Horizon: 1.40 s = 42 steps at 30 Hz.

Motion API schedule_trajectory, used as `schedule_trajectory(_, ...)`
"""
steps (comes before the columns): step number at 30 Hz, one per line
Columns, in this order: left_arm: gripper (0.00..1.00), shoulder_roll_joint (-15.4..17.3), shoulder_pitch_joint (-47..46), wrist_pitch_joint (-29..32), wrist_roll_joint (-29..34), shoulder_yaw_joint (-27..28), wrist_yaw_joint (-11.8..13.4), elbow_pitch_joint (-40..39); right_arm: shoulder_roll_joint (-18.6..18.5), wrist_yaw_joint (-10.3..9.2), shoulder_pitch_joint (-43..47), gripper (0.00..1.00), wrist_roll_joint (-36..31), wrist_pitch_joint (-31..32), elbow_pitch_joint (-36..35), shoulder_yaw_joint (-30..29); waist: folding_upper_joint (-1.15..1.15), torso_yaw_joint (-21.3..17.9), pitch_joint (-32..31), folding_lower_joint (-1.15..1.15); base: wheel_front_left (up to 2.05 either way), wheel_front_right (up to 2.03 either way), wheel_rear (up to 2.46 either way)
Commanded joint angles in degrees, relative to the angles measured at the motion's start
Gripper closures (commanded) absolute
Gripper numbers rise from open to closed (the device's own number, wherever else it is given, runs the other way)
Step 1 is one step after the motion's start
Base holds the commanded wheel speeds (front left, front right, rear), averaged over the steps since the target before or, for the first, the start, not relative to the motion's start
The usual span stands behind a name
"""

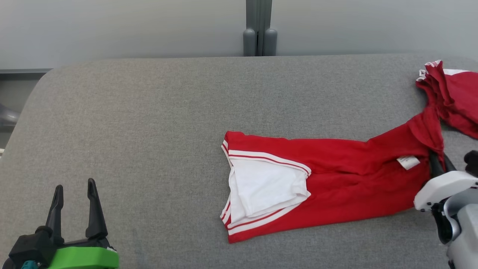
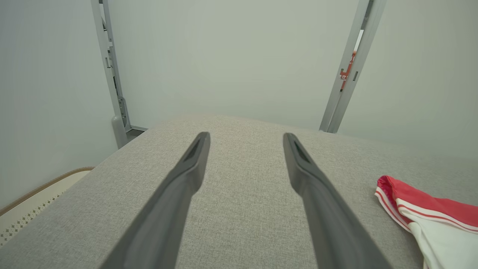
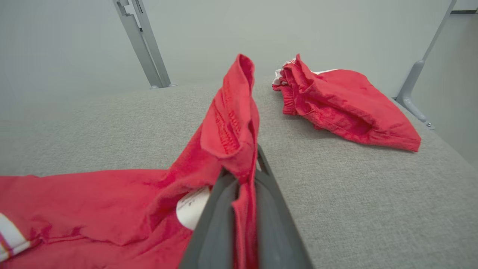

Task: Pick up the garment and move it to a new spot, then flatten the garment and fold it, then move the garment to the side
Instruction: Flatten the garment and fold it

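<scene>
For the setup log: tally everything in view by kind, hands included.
Hands: 2 (left hand, right hand)
Garment, gripped by the right hand: 1
Red bundle, seemingly separate: 1
Table: 1
Total: 5

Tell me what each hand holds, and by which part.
The right hand is shut on the garment, pinching a bunched red fold beside its white label. The left hand is open, holding nothing.

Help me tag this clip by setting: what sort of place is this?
Probably a robot test cell or lab: a grey fabric-padded table, bare pale wall panels joined by grey metal posts, and a red garment lying on the table.
</scene>
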Motion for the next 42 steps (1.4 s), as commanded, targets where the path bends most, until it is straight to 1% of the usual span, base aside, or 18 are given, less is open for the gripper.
schedule_trajectory(1,0.00,0.01,0.91,-0.14,0.36,0.15,-0.06,-0.02,1.00,-0.11,-0.56,1.00,0.26,-0.24,-1.07,1.04,0.00,0.00,-0.46,0.00,0.00,0.00,0.00)
schedule_trajectory(3,0.00,0.01,1.13,-0.15,0.38,0.09,-0.08,-0.15,2.69,-0.11,-0.42,1.00,0.44,-0.24,-2.44,2.85,0.00,0.15,-0.68,0.00,0.00,0.00,0.00)
schedule_trajectory(12,0.00,0.03,0.58,-0.15,0.02,-0.97,-0.13,0.06,11.01,-0.10,1.20,1.00,1.50,1.22,-9.99,14.29,0.00,2.01,-0.20,0.00,0.00,0.00,0.00)
schedule_trajectory(18,0.00,0.02,-1.23,-0.15,-0.44,-2.24,-0.14,0.56,14.58,-0.10,1.08,1.00,2.28,2.32,-12.01,20.09,0.00,4.00,0.61,0.00,0.00,0.00,0.00)
schedule_trajectory(25,0.00,0.03,-2.41,-0.15,-1.12,-3.43,0.03,0.93,16.54,-0.10,-0.78,1.00,3.62,2.20,-10.44,26.02,0.00,6.13,1.72,0.00,0.00,0.00,0.00)
schedule_trajectory(30,0.00,0.02,-3.01,-0.15,-1.62,-4.34,0.40,1.08,16.74,-0.09,-2.37,1.00,6.42,1.12,-9.17,28.93,0.00,7.29,2.40,0.00,0.00,0.00,0.00)
schedule_trajectory(35,0.00,0.02,-3.48,-0.15,-2.29,-4.93,0.42,1.44,16.69,-0.09,-4.14,1.00,8.44,0.23,-6.89,30.70,0.00,7.57,3.19,0.00,0.00,0.00,0.00)
schedule_trajectory(36,0.00,0.02,-3.64,-0.15,-2.36,-5.08,0.42,1.53,16.70,-0.09,-4.57,0.51,8.58,0.13,-6.55,30.84,0.00,7.60,3.30,0.00,0.00,0.00,0.00)
schedule_trajectory(37,0.00,0.03,-3.80,-0.15,-2.39,-5.26,0.44,1.65,16.70,-0.09,-4.90,0.00,8.85,0.00,-6.19,31.25,0.00,7.59,3.37,0.00,0.00,0.00,0.00)
schedule_trajectory(40,0.00,0.03,-3.88,-0.15,-2.62,-5.50,0.68,1.88,16.65,-0.10,-5.69,0.00,8.53,-0.19,-5.71,31.61,0.00,7.19,3.32,0.00,0.00,0.00,0.00)
schedule_trajectory(42,0.00,0.03,-3.77,-0.15,-2.61,-5.40,0.64,1.95,16.64,-0.10,-6.58,0.00,7.37,-0.27,-6.76,29.57,0.00,6.54,3.02,0.00,0.00,0.00,0.00)
